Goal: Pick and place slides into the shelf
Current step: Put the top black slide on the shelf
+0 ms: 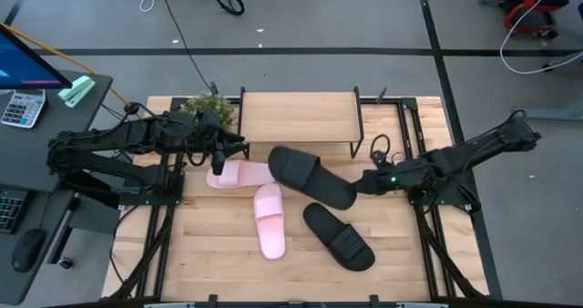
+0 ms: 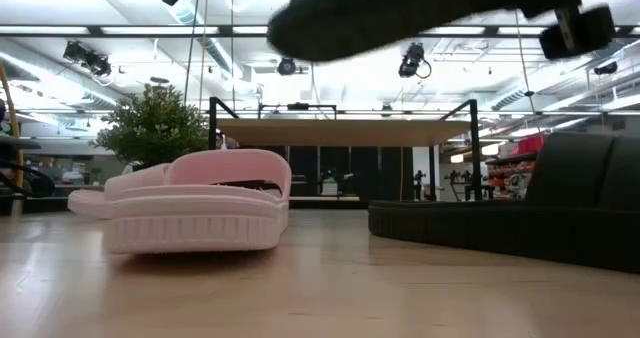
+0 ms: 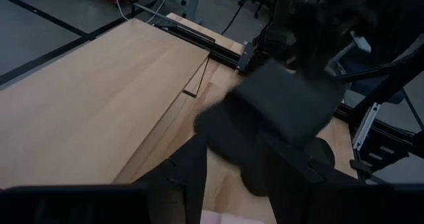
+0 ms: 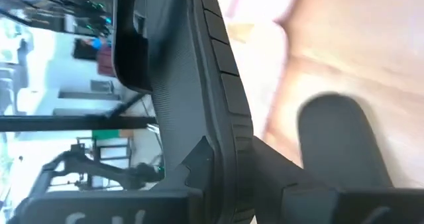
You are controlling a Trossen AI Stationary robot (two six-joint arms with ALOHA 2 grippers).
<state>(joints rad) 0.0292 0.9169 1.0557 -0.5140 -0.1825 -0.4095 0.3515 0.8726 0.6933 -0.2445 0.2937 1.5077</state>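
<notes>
High view shows two pink slides (image 1: 258, 199) and one black slide (image 1: 338, 236) lying on the worktop (image 1: 209, 262), in front of the shelf (image 1: 298, 117). The right claw (image 1: 363, 186) grips another black slide (image 1: 310, 176), lifted up and tilted. The left claw (image 1: 239, 149) hangs near the pink ones; I cannot tell whether it is open. Low view shows the lifted slide floating high.

Shelf (image 1: 298, 115) at the table's (image 1: 410, 253) back edge; four slides before it, one (image 1: 310, 176) raised in the right claw (image 1: 366, 182).
</notes>
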